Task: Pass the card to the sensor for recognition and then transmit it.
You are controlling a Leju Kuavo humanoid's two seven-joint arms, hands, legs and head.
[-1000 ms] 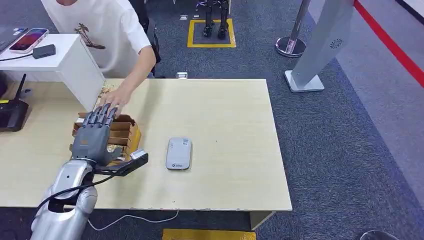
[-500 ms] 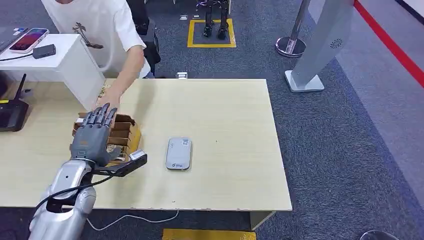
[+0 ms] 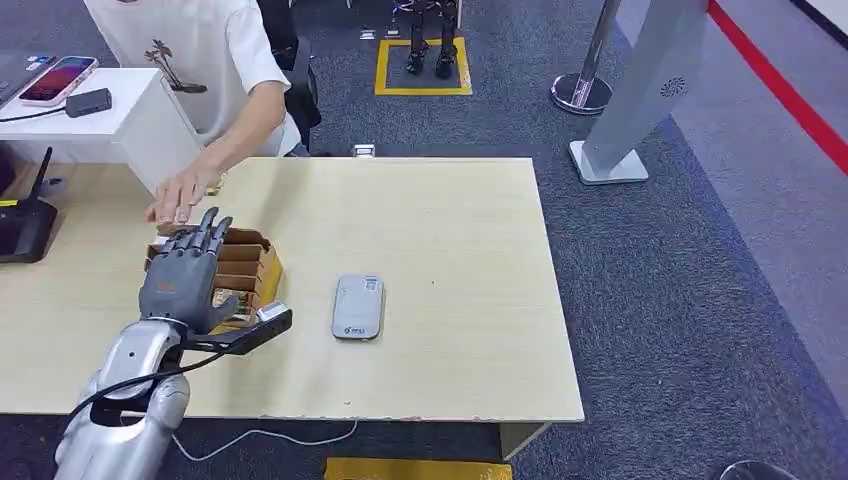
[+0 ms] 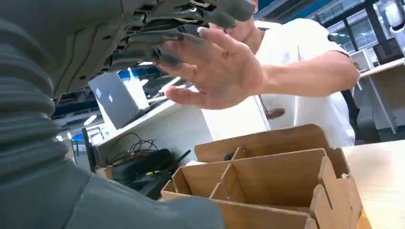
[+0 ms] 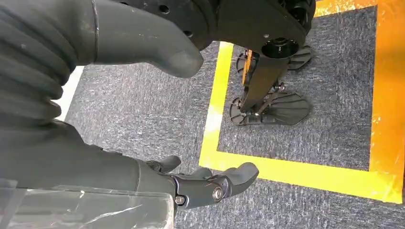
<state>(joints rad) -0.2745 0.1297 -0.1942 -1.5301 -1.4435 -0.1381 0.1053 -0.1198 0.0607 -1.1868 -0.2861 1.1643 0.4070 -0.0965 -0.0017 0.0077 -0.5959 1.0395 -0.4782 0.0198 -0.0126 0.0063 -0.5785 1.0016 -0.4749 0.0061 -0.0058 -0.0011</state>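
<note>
Person's hand point(image 3: 181, 196) beyond cardboard organizer point(image 3: 245, 268)

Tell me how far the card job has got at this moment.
Early. Nothing looks done: the sensor lies bare on the table, no card on it. In hand: the left hand hovers open over the cardboard card box, beside a person's hand. Left: picking a card, scanning, passing it on.

The right hand point(image 5: 157, 119) hangs over grey carpet point(image 5: 143, 114), thick thumb and dark fingers point(image 5: 224, 183) loosely curled and apart, holding nothing. Yellow tape point(image 5: 305, 174) marks a square outline on the carpet just beyond the fingers.
</note>
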